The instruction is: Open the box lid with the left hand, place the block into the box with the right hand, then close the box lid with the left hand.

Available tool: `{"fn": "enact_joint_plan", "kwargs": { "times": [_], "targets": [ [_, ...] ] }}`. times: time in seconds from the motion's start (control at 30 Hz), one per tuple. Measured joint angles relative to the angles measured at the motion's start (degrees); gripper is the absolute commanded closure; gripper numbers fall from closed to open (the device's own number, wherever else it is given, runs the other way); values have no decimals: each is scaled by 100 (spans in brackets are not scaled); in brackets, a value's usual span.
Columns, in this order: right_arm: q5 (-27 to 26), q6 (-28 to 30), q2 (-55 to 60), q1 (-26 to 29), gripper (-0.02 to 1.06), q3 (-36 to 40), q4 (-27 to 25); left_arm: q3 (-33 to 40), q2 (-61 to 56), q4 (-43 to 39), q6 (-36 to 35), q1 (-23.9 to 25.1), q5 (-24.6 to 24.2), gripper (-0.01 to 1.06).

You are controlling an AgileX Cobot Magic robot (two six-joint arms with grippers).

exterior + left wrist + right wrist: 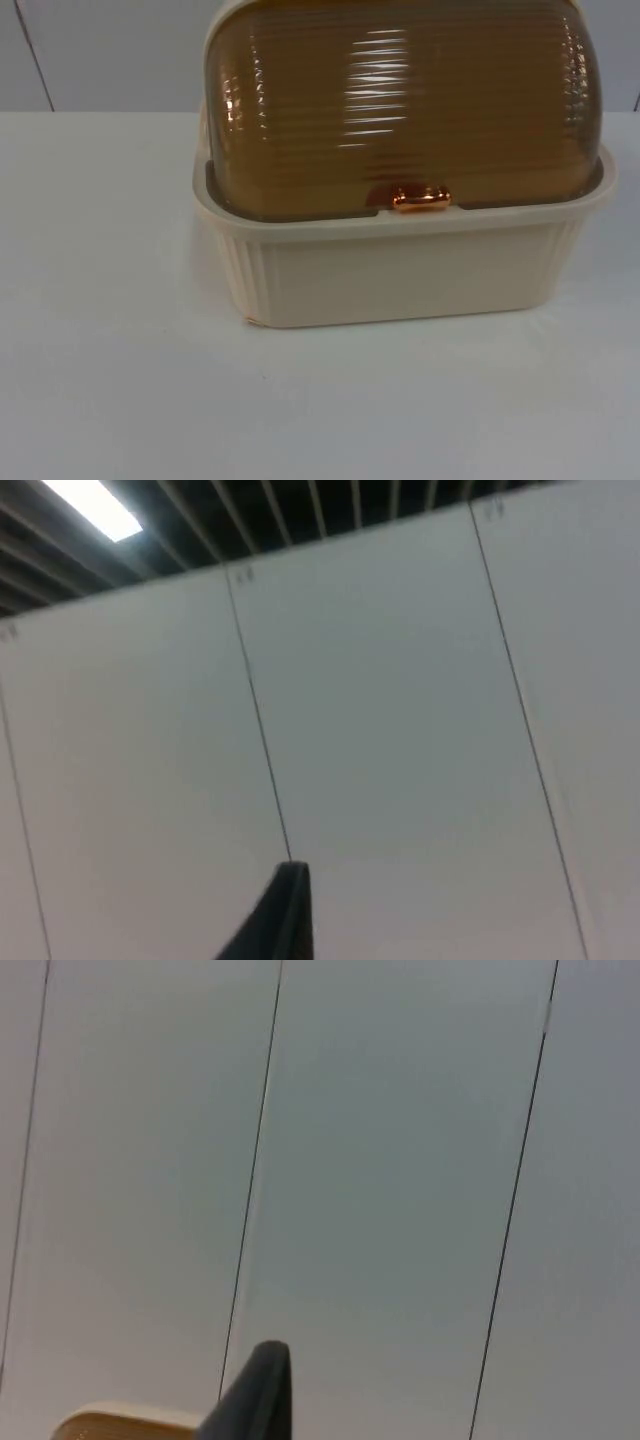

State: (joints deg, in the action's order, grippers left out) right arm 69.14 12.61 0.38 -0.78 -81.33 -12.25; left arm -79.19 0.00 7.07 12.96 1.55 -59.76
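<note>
Cream ribbed plastic box (400, 270) on white table top (110, 380), against grey partition wall (100, 55). Amber ribbed domed lid (400, 100) down, shiny copper handle (421, 198) at front rim. Left gripper fingertip (285, 915), right gripper fingertip (262, 1390) aimed at wall; finger spacing: cannot tell.

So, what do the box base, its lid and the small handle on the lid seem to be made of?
Box base: probably matte cream plastic; it is opaque, with moulded vertical ribs near the corners and a thick rim.
Lid: likely translucent amber-brown plastic; it is glossy, and light glints on its horizontal ridges.
Handle: shiny copper-coloured, either metal or metallised plastic; the look does not settle which.
</note>
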Motion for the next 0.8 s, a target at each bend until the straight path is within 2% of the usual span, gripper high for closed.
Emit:
{"fn": "enact_joint_plan", "kwargs": {
  "times": [0.07, 0.17, 0.23, 0.57, 0.8],
  "targets": [
    [27, -12, 0, 0, -1, 21, 66, 0, 0, 0, -82, -69, -294, 0],
    [41, -117, 0, 0, -1, 169, 201, 0, 0, -112, -203, -72, -411, 0],
    [41, -355, 0, 0, -1, 479, 379, 0, 0, -238, -356, -81, -423, 0],
    [-9, -479, 0, 0, -1, 1639, 430, 235, -2, -593, -554, -85, -377, 0],
    [-460, -493, 0, 0, -1, 2330, 509, 1358, -2, -707, -719, -128, -377, 0]
  ]
}}
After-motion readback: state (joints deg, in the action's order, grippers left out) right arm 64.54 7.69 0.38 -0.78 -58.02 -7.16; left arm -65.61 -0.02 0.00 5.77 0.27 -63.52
